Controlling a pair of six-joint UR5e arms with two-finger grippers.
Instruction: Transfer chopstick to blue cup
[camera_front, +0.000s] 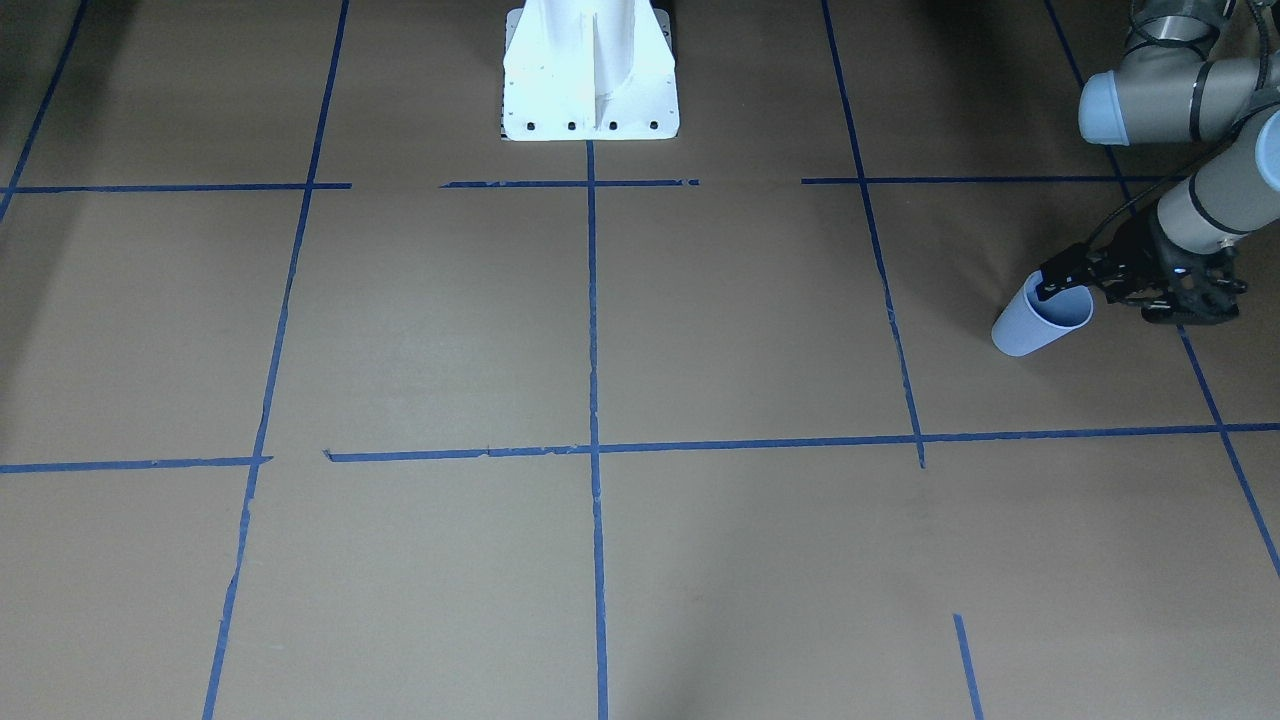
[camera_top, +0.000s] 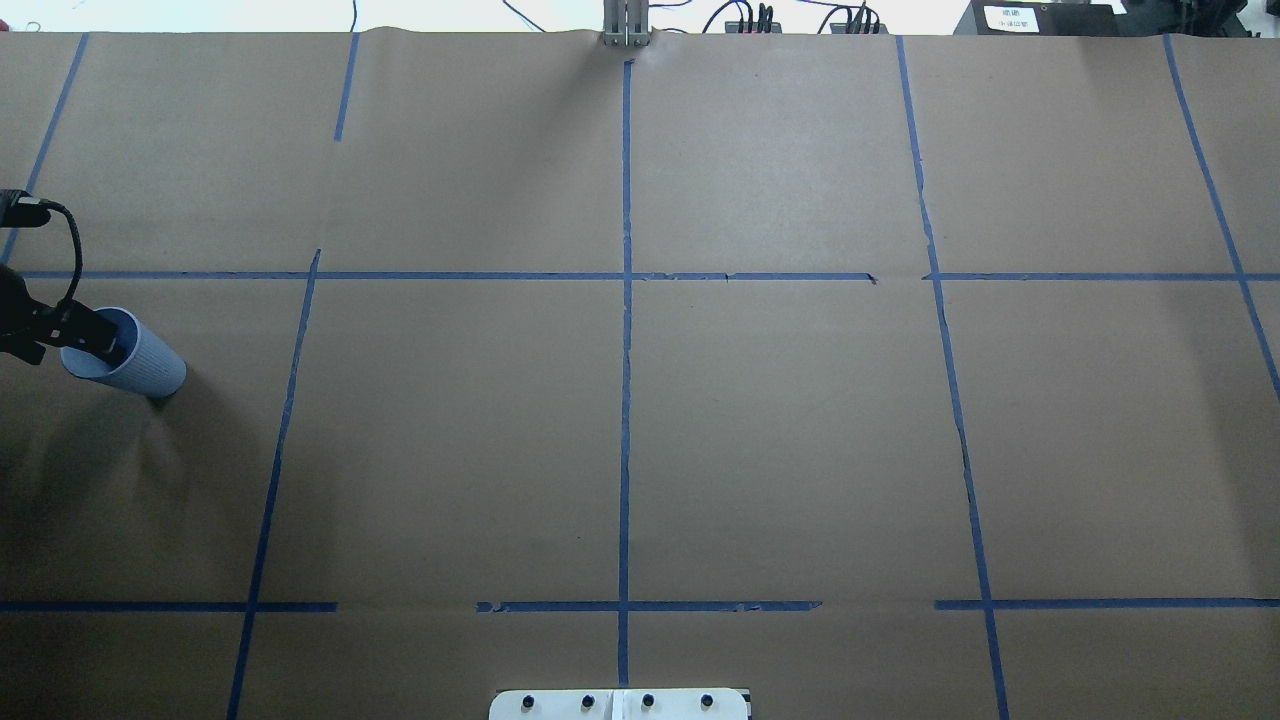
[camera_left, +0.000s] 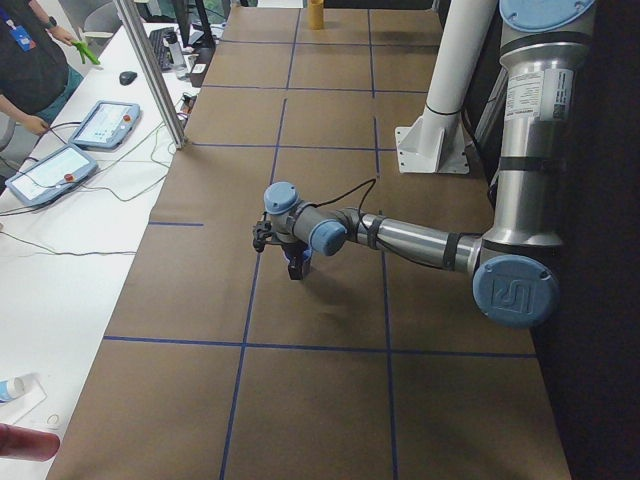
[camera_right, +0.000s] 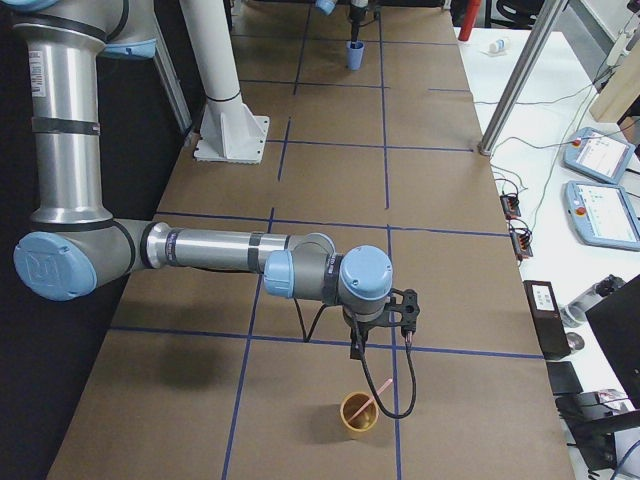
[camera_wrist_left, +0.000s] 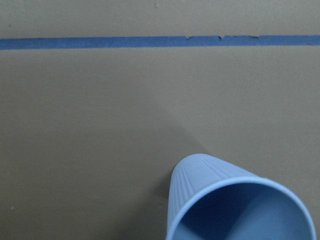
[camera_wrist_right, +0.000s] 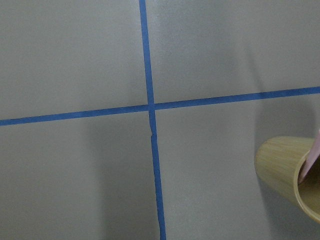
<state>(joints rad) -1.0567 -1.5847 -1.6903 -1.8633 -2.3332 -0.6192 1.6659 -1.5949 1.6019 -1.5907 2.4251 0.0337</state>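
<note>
The blue cup (camera_front: 1030, 325) stands near the table's left end; it also shows in the overhead view (camera_top: 135, 365) and the left wrist view (camera_wrist_left: 220, 200). My left gripper (camera_front: 1058, 282) is at its rim, with one dark finger (camera_top: 105, 338) inside the mouth, not yet clamped on the wall. A pale pink chopstick (camera_right: 366, 404) leans in a tan bamboo cup (camera_right: 358, 414) at the table's right end, and both show in the right wrist view (camera_wrist_right: 311, 157), (camera_wrist_right: 282, 170). My right gripper (camera_right: 356, 350) hangs just above that cup. I cannot tell whether it is open or shut.
The white robot base (camera_front: 590, 80) stands at mid table. Blue tape lines (camera_top: 625, 400) grid the brown paper cover. Beyond the far edge is a white desk with tablets (camera_right: 600, 215) and cables, and an operator (camera_left: 30, 60) stands there.
</note>
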